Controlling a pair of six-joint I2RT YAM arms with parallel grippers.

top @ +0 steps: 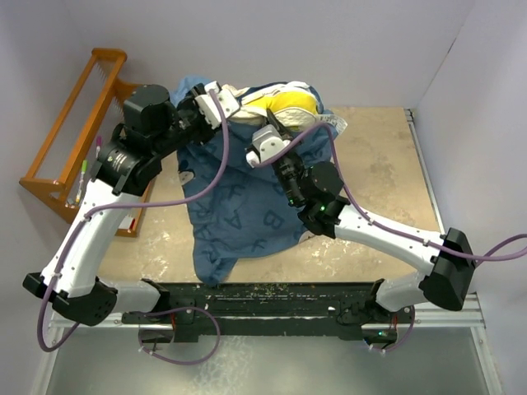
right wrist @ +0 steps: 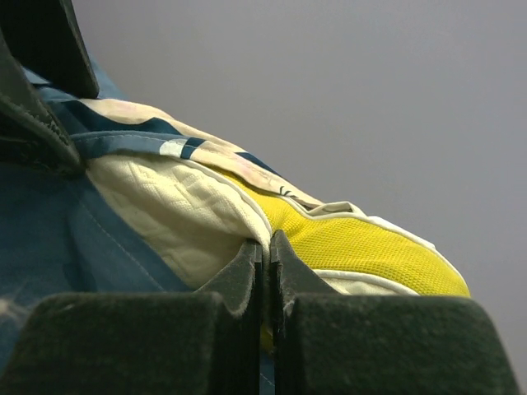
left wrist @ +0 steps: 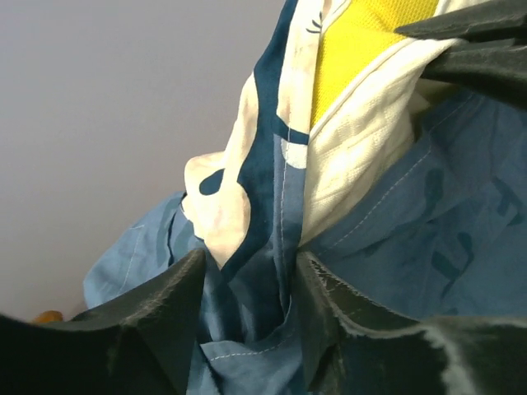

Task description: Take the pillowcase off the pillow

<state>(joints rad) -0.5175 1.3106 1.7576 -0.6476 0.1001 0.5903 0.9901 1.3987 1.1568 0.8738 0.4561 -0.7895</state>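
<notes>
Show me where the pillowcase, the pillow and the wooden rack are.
pillowcase (top: 247,206), top external view, on the blue lettered panel.
pillow (right wrist: 362,247), right wrist view, on its yellow mesh edge.
wooden rack (top: 109,54), top external view, on its far end bar.

Your slate-blue lettered pillowcase (top: 239,206) is draping, bunched, down onto the surface (top: 379,181); the cream quilted, yellow-edged pillow (top: 292,103) is poking out of its raised far end.

Slate-blue fabric pillowcase (top: 239,206) drapes from plump cream quilted pillow (top: 288,100) nearward over beige counter (top: 387,164); orange wooden rack (top: 70,144) stands left of pillow.
</notes>
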